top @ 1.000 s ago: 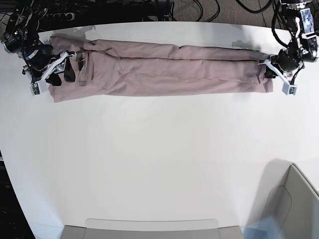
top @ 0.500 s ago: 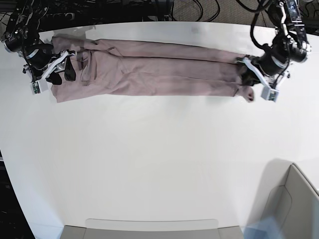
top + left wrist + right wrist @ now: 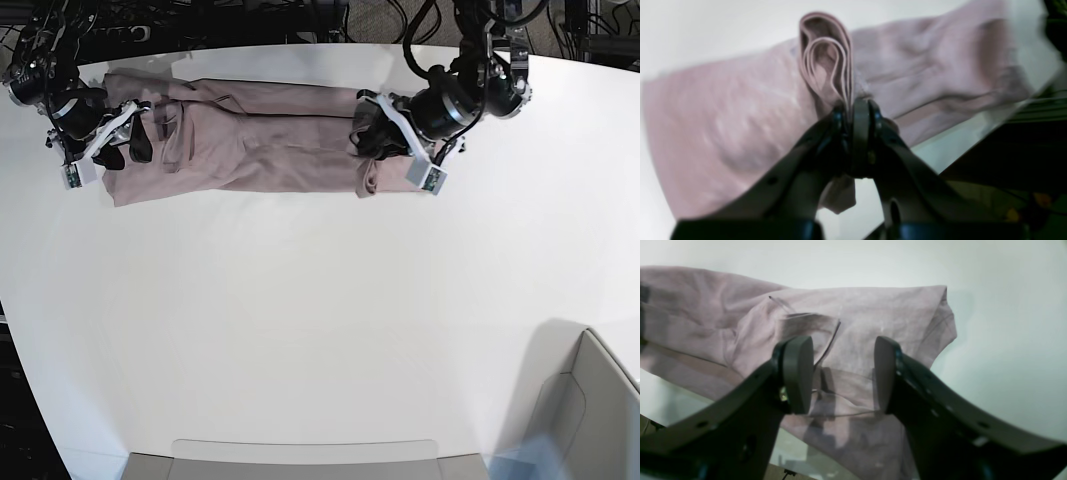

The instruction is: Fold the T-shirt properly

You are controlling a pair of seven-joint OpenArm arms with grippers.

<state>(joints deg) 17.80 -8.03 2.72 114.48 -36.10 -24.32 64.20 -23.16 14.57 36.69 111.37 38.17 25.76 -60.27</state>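
Note:
The dusty-pink T-shirt (image 3: pixel 250 140) lies as a long folded strip along the far side of the white table (image 3: pixel 320 320). My left gripper (image 3: pixel 372 140) is shut on the strip's right end and holds it lifted above the middle of the strip; in the left wrist view (image 3: pixel 850 115) several cloth layers curl up from between the jaws, with more of the T-shirt (image 3: pixel 740 110) below. My right gripper (image 3: pixel 128 145) is open over the strip's left end; in the right wrist view (image 3: pixel 843 373) its pads straddle the T-shirt (image 3: pixel 857 313), which lies flat there.
A grey bin (image 3: pixel 590 410) stands at the near right corner. A grey tray edge (image 3: pixel 300 462) runs along the near side. Cables and dark gear (image 3: pixel 330 15) lie behind the table's far edge.
My left gripper has carried the strip's right end far to the left, from the table's right side to its middle, doubling the cloth over. The right gripper has stayed in place, open.

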